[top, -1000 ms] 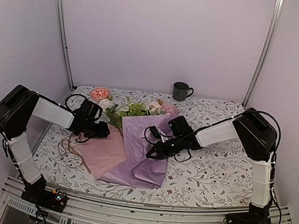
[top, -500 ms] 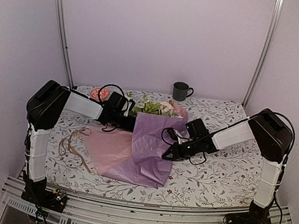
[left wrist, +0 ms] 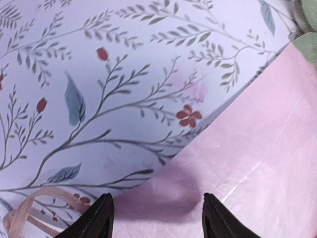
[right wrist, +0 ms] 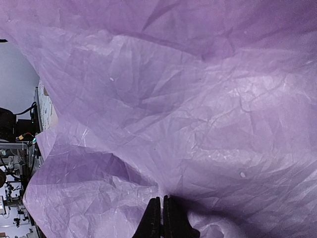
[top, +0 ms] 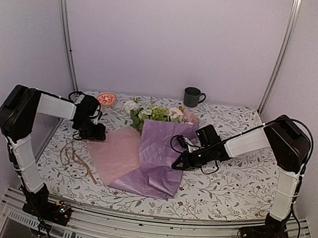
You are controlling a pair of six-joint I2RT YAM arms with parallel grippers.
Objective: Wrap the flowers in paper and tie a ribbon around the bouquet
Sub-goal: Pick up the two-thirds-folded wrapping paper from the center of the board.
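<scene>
Overhead, 2 robot arms flank a half-wrapped bunch on a floral-print tablecloth (top: 225, 188). The L gripper (top: 95, 136) hangs at the 9 o'clock edge of the paper (top: 118, 154), its jaws spread apart w/ nothing between them. The wrist cam shows its fingers (left wrist: 99, 220) above the spot where the sheet's pink edge meets the cloth.

The R gripper (top: 176, 165) sits at the 3 o'clock side of the sheet. Its fingers (right wrist: 154, 218) are pressed tight together, and the lilac creases gather at their tips, so it appears to be pinching the paper. The crinkled lilac surface fills nearly all of that wrist view.

The sheet lies mid-table. Its pale pink part lies flat toward 9 o'clock, and a lilac part is folded over it toward 3 o'clock.

The flowers (top: 154, 113) lie at the sheet's 12 o'clock end. Pink and white blooms and green sprigs poke out past the fold; the stalks are hidden beneath it.

The ribbon (top: 75, 158) curls loose on the cloth at about 8 o'clock of the sheet, apart from both grippers.

A dark mug (top: 192, 97) stands at the far edge, approx. 1 o'clock of the blooms. A small red-and-white dish (top: 106, 98) sits at their 10 o'clock.
</scene>
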